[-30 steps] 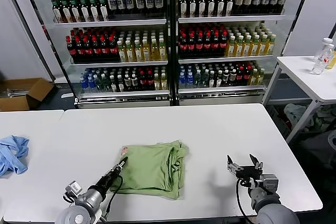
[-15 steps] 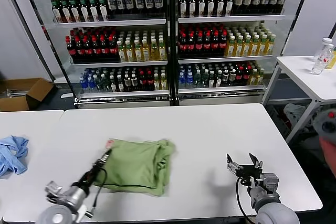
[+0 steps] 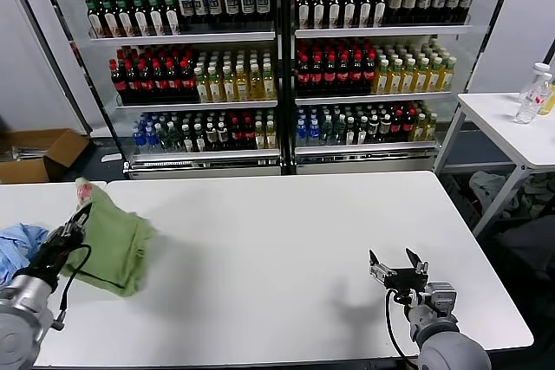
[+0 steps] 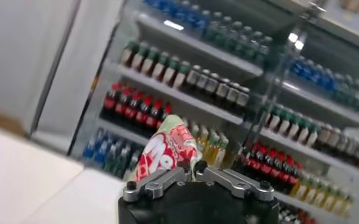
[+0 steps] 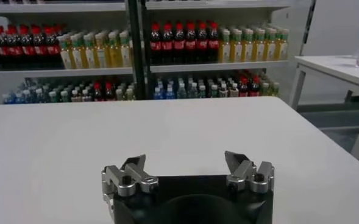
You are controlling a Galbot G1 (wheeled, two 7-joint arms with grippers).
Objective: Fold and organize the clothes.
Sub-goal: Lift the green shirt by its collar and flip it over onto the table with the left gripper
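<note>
Left gripper (image 3: 80,217) pinches the soft, bunched green shirt (image 3: 117,244).

We see a long white table (image 3: 286,249) across the foreground, with a crumpled blue cloth (image 3: 13,244) lying at its far left edge. Behind it we find a glass-fronted cooler (image 3: 277,58), its shelves packed with rows of bottles (image 3: 334,67) in red, dark, yellow and blue. On the floor at the left sits an open cardboard box (image 3: 39,153). At the right stands a smaller white table (image 3: 507,132) with a clear bottle (image 3: 531,93) on top.
</note>
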